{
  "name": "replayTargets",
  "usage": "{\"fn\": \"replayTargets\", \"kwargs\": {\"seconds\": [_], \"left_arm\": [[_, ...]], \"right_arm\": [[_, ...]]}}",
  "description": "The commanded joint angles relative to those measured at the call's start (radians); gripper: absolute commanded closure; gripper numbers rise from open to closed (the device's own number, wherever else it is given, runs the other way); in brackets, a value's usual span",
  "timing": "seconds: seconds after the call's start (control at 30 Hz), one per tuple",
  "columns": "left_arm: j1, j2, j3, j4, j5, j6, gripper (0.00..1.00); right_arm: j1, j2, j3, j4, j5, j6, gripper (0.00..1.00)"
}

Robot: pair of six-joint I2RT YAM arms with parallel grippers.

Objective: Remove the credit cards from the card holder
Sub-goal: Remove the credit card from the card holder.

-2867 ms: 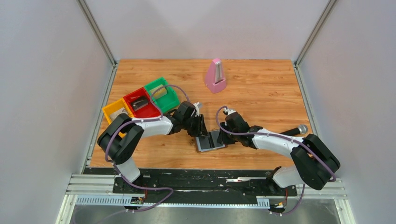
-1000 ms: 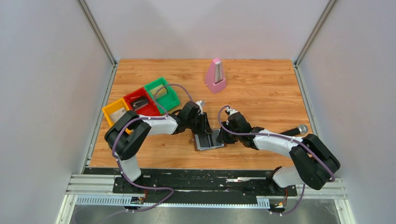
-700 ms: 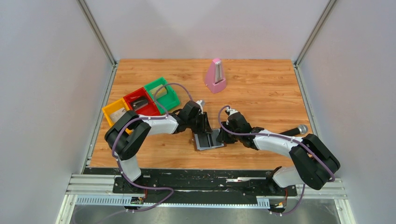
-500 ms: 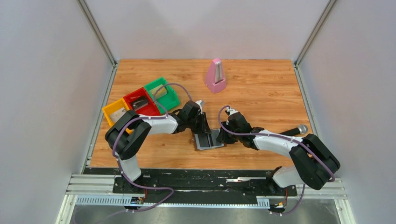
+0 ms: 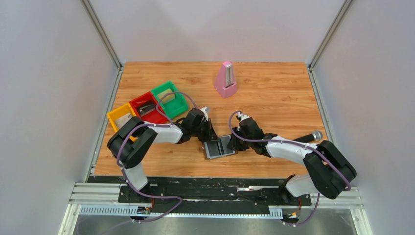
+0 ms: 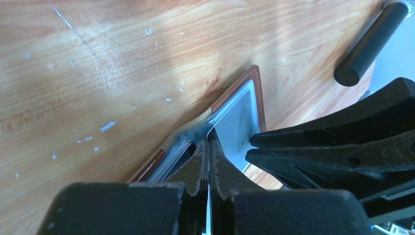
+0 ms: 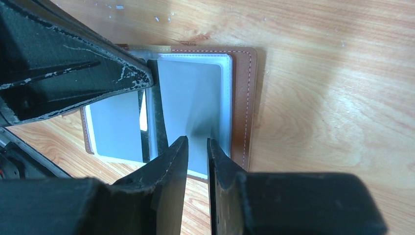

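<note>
Now clamps left gripper point(image 6: 208, 147) fully shut at card holder point(image 7: 242, 98) fold, parted a second ago; anything pinched, cannot tell; keeps right gripper point(image 7: 196, 142) slightly open on right leaf

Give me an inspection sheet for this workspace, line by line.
Surface: wooden table, small pale flecks.
Job's things: card holder lies open between the grippers; flat card-like pieces lie apart from it, to the left.
Clutter: pink metronome; yellow tray, red tray, green tray, each holding one such piece; black cylinder beside the right arm.
Grippers: left gripper shut at the holder's fold; right gripper narrowly open, tips on the holder's right half.
Cables: purple cables along both arms, the left looping over the trays.
Surroundings: grey walls, metal frame.
</note>
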Motion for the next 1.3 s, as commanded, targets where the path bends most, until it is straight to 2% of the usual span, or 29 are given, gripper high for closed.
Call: {"fn": "replayTargets", "kwargs": {"seconds": [0.0,0.63,1.27], "left_arm": [[-0.014,-0.062,-0.032,0.064,0.077,-0.045,1.00],[0.018,-0.125,-0.055,-0.064,0.016,0.016,1.00],[0.047,-0.192,-0.070,-0.143,-0.014,0.059,0.99]], "right_arm": [[-0.009,0.020,-0.021,-0.011,0.013,0.000,0.78],[-0.028,-0.046,0.018,-0.043,-0.038,-0.003,0.77],[-0.031,-0.035,0.099,-0.048,-0.109,-0.037,0.76]]}}
